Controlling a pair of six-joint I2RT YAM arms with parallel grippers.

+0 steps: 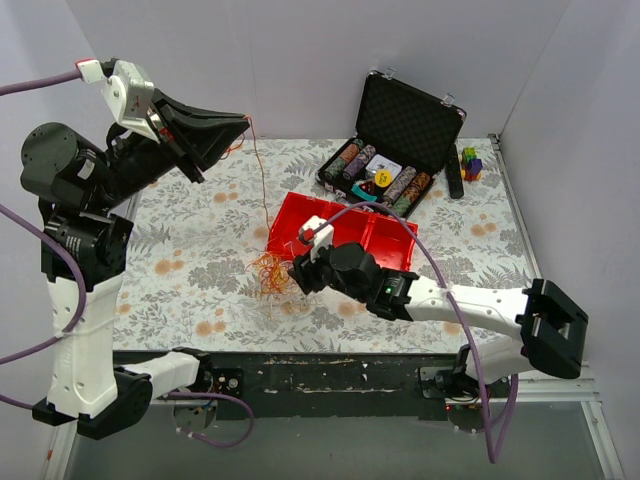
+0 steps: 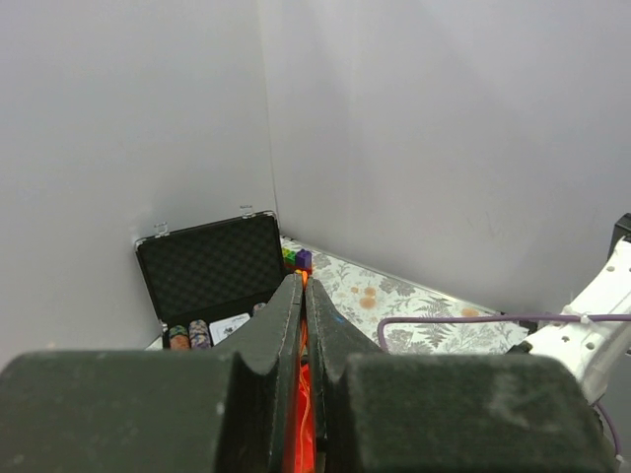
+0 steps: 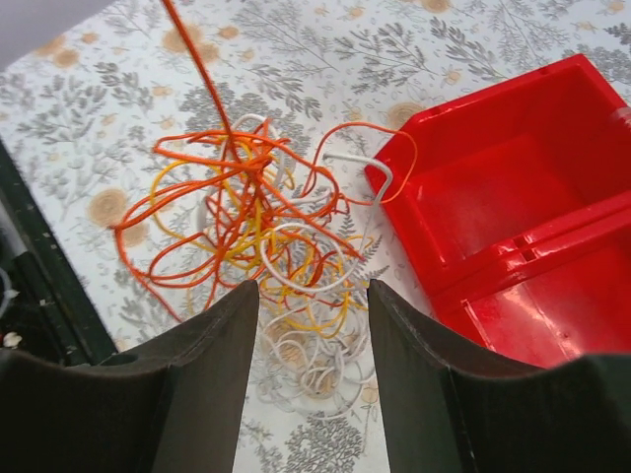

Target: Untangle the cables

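A: Right gripper (image 3: 314, 296)?
B: Low over the cables (image 3: 258, 227). Fingers (image 3: 222, 335) spread, holding nothing, near loops showing between them. Can't tell if they touch.
A: Cables where?
B: Tangled heap on the table (image 1: 190, 290), against the red bin (image 3: 493, 187) corner, one orange loop over its rim.
A: Left gripper (image 1: 243, 120)?
B: Raised high, fingers pressed together, pinching one orange strand (image 1: 263, 190) that runs down into the heap.

The cables (image 1: 268, 272) lie heaped on the counter (image 1: 180, 235), just left of a tray (image 1: 295, 215), a loop or two over its corner. Behind the tray stands an open case (image 1: 408, 125), blocks (image 1: 470, 163) at its right.
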